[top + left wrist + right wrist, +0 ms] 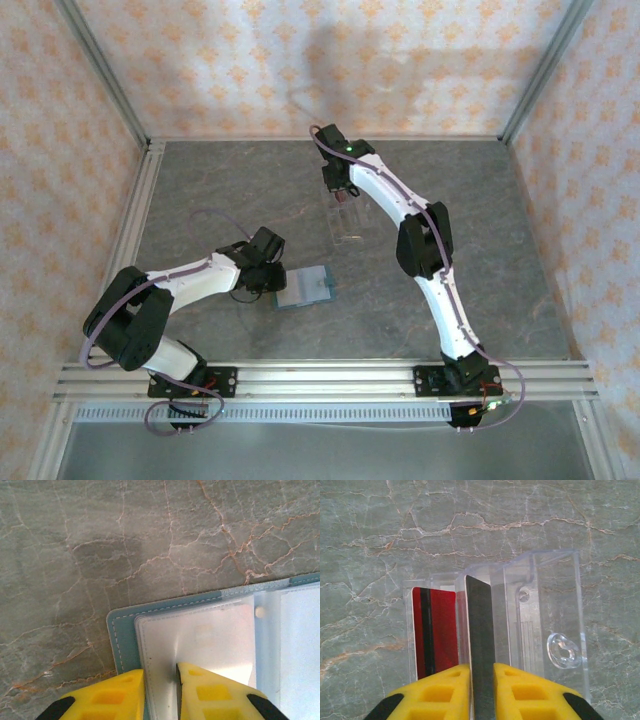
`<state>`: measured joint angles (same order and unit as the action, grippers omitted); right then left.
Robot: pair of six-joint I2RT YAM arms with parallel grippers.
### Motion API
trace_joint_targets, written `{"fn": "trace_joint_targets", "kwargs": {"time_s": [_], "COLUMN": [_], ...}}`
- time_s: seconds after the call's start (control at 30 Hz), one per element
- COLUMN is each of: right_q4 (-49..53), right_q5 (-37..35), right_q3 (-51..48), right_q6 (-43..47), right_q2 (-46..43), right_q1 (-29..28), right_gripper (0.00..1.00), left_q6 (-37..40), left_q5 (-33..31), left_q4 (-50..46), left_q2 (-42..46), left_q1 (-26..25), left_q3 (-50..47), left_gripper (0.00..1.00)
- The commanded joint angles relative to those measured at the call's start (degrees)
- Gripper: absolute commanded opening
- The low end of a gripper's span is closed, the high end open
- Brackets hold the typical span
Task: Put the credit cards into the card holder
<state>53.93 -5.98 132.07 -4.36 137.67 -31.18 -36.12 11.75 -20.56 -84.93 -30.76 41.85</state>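
left jaws are pinching holder sleeve | right jaws are pinching dark card in rack | red card waiting | none visibly stowed

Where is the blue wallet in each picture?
Top external: card holder lies mid-table, beside the left gripper.
Left wrist: it fills the lower right, its edge between the yellow fingers.
Right wrist: aims at the clear rack holding a red card.
Shared landmark: the grey veined table.

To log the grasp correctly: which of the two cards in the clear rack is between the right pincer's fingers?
The dark grey card, nearly edge-on, held by the right pincer; the red card with a black stripe stands free to its left.
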Motion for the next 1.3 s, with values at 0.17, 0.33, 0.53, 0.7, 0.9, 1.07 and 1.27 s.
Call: {"fn": "trace_joint_targets", "kwargs": {"time_s": [0.17, 0.33, 0.53, 0.7, 0.9, 1.07, 1.27], "right_q4": [2.84, 4.14, 3.64, 2.94, -7.63, -25.68, -48.69], "right_q5": [-0.64, -0.99, -2.84, -4.12, -6.94, 0.75, 14.14], "right_q3": [3.14, 5.68, 7.59, 5.81, -14.37, -42.94, -72.12], "right_q6": [1.01, 1.59, 1.90, 1.44, 0.07, -6.32, -14.98], "right_q2": [1.29, 1.10, -2.61, -8.18, -23.84, -43.33, -55.71], "right_q1": [0.43, 0.42, 0.46, -0.56, -5.54, -8.59, -12.34], "right_gripper": [0.08, 0.00, 0.00, 0.00, 0.00, 0.00, 0.00], "left_q6": [-0.09, -0.10, -0.02, -0.01, 0.00, 0.00, -0.11], "left_q5": [0.03, -0.06, -0.01, 0.13, 0.12, 0.29, 0.56], "left_q4": [-1.12, -1.15, -1.15, -1.18, -1.16, -1.15, -1.15], "left_q2": [-1.55, -1.73, -2.24, -2.96, -3.05, -3.04, -3.13], "left_q1": [-0.47, -0.48, -0.44, -0.45, -0.47, -0.44, -0.49], "left_q3": [0.58, 0.66, 0.74, 0.97, 0.87, 0.91, 0.96], "left_gripper": [0.23, 0.23, 0.22, 0.22, 0.23, 0.22, 0.22]}}
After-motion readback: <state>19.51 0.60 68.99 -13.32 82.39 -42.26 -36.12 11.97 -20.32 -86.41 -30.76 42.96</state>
